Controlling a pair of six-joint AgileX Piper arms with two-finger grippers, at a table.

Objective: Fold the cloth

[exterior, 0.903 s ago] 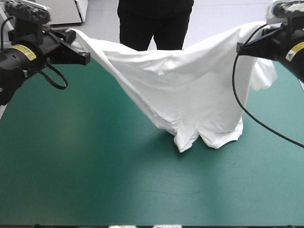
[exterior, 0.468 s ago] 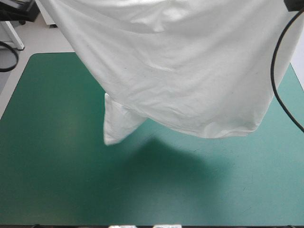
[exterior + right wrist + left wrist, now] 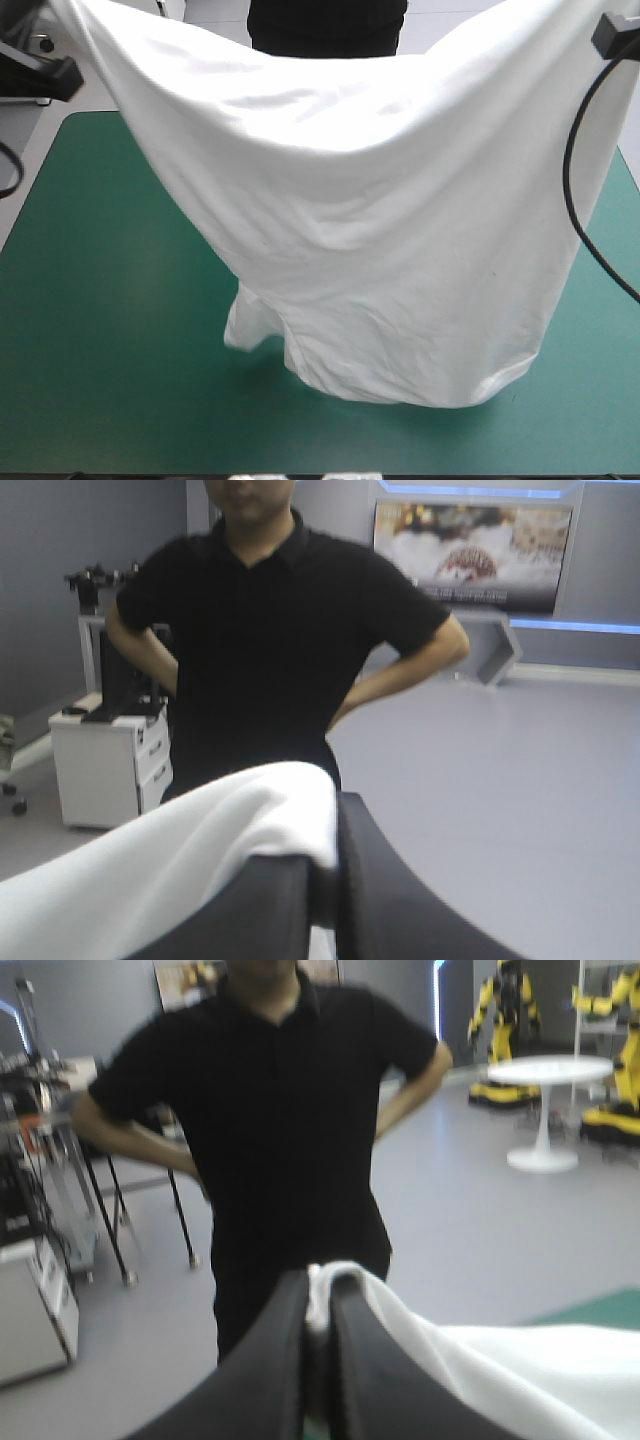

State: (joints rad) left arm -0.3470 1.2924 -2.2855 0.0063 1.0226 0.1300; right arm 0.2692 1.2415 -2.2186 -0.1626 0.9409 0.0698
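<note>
Robotics lab or test hall, not a home. Evidence: a worktop (image 3: pixel 100 380) under a teal-green cover, worked by two robot arms, with the left pincer (image 3: pixel 318 1285) and right pincer (image 3: pixel 330 880) both black-fingered. Beyond it is a smooth grey floor (image 3: pixel 520 780), wide and open. A white drawer cabinet (image 3: pixel 110 760) stands by a grey wall (image 3: pixel 50 630). There is an equipment stand on thin black legs (image 3: pixel 115 1230), and a white round pedestal table (image 3: pixel 548 1070) standing alone.

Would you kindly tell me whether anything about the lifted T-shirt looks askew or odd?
The T-shirt hangs spread between the left gripper and right gripper, both shut on it, but a flap at its lower edge, nearer the left gripper's side, hangs bunched behind the sheet.
</note>
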